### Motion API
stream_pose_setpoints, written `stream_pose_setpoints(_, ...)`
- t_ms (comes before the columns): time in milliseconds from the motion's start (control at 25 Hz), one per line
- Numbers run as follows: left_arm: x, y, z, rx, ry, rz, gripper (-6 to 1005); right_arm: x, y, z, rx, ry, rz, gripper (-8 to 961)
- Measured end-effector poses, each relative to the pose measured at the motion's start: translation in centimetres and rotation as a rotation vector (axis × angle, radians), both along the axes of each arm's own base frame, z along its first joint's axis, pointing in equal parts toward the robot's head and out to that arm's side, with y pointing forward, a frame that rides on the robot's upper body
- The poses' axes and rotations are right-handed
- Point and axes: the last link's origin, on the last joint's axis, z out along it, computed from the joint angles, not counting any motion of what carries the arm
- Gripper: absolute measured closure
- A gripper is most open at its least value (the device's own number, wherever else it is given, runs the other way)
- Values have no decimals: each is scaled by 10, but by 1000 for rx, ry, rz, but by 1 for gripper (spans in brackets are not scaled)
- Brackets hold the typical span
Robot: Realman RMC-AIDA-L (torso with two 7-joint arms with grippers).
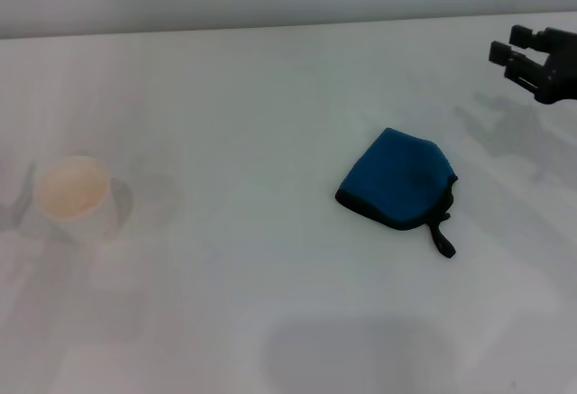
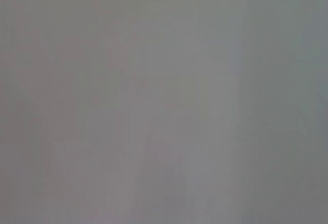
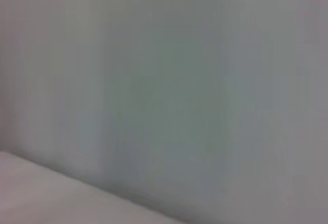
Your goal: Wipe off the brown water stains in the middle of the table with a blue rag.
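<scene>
The blue rag (image 1: 397, 182) lies crumpled on the white table (image 1: 234, 105), right of the middle, with its black loop strap (image 1: 441, 236) pointing toward the front. No brown water stain shows on the tabletop around it. My right gripper (image 1: 516, 51) hangs above the table at the far right, behind and to the right of the rag and apart from it, with its fingers spread and empty. My left gripper is out of view. The left wrist view shows only a plain grey surface; the right one shows the grey wall and a corner of the table.
A pale paper cup (image 1: 77, 197) stands upright at the left of the table. The table's back edge (image 1: 270, 26) meets a grey wall. Grey shadows lie near the front edge and under the right gripper.
</scene>
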Motion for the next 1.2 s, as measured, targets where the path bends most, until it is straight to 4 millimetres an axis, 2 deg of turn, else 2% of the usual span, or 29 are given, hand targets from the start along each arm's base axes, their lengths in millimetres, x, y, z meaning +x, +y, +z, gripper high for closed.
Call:
stream_pose_setpoints(200,2,2,0,0,0,-6,108,19,-13,7,157,10,21,489)
stream_pose_setpoints(280,2,3,-1,-2,0,-6,107,35,-22,15,255,4,-16,484)
stream_pose_setpoints(480,3,5,-1,-6,1,-3,106,55,-35,21,377,-35,-66,228)
stream_pose_setpoints(680,2,6,-3,-9,-1,2,107,74,-54,16,535,-73,-138,81)
stream_pose_setpoints(880,1,5,-3,-11,-3,14,108,84,-67,6,624,-82,-214,84)
stream_pose_setpoints(1200,-1,3,-3,3,-16,30,107,97,-75,-5,678,-40,-360,90)
